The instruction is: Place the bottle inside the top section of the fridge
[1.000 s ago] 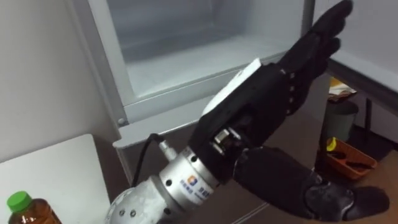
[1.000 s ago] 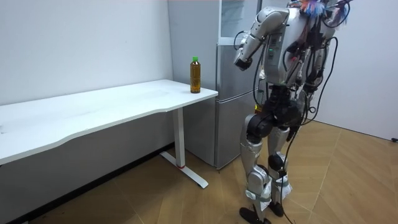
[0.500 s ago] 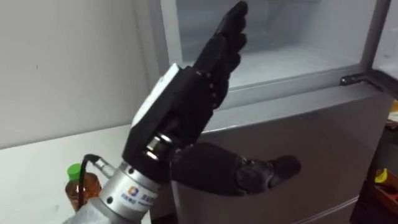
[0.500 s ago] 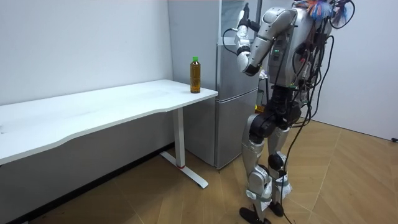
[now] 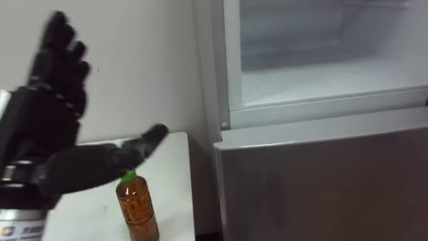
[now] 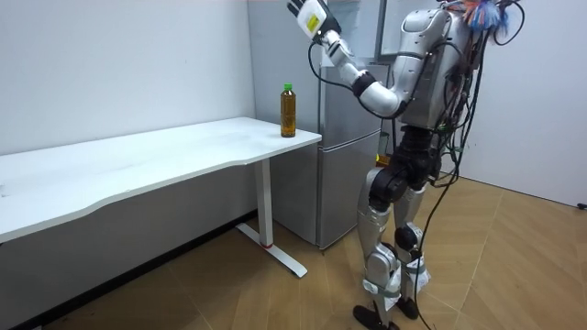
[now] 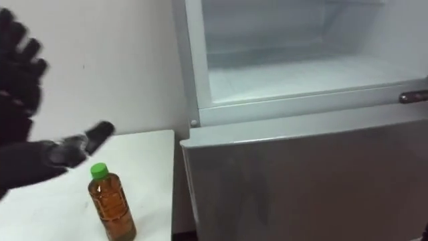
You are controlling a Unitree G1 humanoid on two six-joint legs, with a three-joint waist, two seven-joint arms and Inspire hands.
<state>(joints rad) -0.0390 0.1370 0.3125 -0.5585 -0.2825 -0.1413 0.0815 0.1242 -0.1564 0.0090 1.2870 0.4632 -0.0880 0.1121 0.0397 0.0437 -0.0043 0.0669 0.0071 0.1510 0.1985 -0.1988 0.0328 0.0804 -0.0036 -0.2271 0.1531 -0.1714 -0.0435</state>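
Table (image 5: 175, 191): bottle (image 5: 137, 209) upright; left hand (image 5: 40, 130), fingers spread, swung over from fridge (image 5: 321, 174).

Soft, even room light; the fridge (image 5: 321, 174) interior glows pale (perhaps its own lamp); faint shadow under the table (image 6: 138, 165).

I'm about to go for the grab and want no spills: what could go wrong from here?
1. The bottle stands near the table's corner; a knock from the open left robot hand could tip it off.
2. Its thumb is above cap height, so closing now would catch only air.
3. The upper fridge opening has a front frame the bottle could hit.
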